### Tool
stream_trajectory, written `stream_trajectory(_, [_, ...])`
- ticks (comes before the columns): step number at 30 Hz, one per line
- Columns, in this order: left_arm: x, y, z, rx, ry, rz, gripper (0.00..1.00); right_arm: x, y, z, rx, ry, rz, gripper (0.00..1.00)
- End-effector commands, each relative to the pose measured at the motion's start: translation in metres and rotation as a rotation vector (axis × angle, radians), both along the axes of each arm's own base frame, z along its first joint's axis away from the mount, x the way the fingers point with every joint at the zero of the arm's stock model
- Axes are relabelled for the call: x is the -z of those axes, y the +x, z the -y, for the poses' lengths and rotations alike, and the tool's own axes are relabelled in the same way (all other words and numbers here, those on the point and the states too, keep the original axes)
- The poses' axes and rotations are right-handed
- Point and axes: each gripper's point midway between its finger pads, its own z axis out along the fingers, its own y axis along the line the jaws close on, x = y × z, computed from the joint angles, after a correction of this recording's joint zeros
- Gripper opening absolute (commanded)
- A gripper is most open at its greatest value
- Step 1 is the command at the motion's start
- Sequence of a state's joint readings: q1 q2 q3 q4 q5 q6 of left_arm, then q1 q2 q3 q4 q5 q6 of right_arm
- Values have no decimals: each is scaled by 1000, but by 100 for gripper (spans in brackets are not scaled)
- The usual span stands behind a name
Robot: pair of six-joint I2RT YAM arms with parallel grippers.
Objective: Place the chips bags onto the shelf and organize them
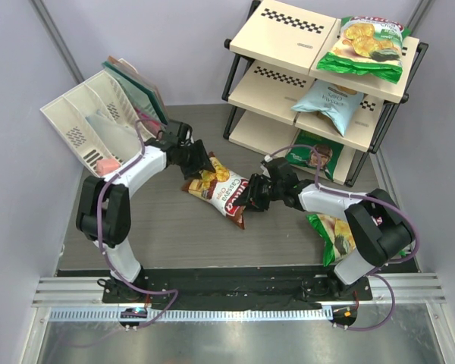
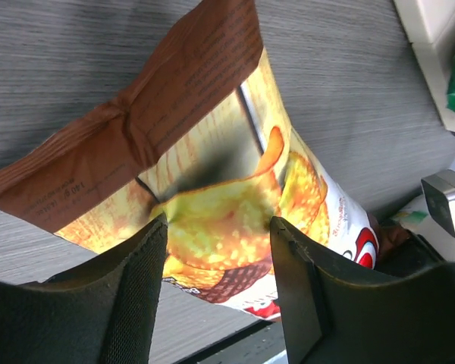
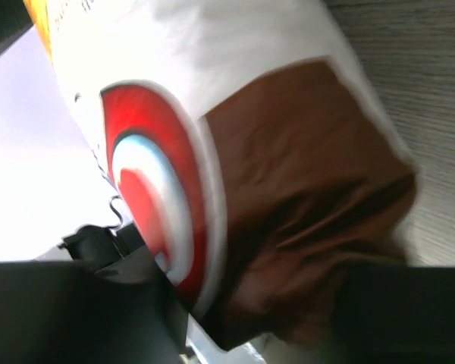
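The dark brown chips bag [image 1: 218, 188] with the red logo is between my two grippers over the middle of the grey table. My left gripper [image 1: 196, 161] is part open over its yellow-printed end [image 2: 212, 227]. My right gripper [image 1: 252, 196] grips the brown logo end [image 3: 288, 227]. The black-frame shelf [image 1: 284, 34] stands at the back right. A green-and-white bag [image 1: 364, 47] lies on its top board, a light blue bag [image 1: 330, 102] on the middle board, and a green bag [image 1: 315, 155] on the bottom board. Another green bag [image 1: 334, 233] lies on the table beside my right arm.
A white slotted plastic organizer [image 1: 91, 125] leans at the back left, with a pink item and flat boards [image 1: 136, 87] in it. Grey walls close in on both sides. The left halves of the shelf boards are bare.
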State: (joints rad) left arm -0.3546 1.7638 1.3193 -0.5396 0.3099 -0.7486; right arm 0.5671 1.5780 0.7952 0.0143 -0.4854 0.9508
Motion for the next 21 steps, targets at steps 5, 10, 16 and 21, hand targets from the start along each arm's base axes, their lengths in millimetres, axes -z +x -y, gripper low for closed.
stream_trajectory(5, [49, -22, 11, 108, 97, -119, 56, 2, -9, 11, -19, -72, 5, 61])
stream_trajectory(10, [64, -24, 17, 158, 117, -157, 55, 18, -8, 31, 14, -185, 50, 66])
stream_trajectory(16, [78, -34, 18, 180, 120, -202, 54, 23, -4, 50, 62, -276, 92, 73])
stream_trajectory(21, [84, -39, 19, 191, 110, -223, 53, 25, -1, 69, 75, -385, 128, 82])
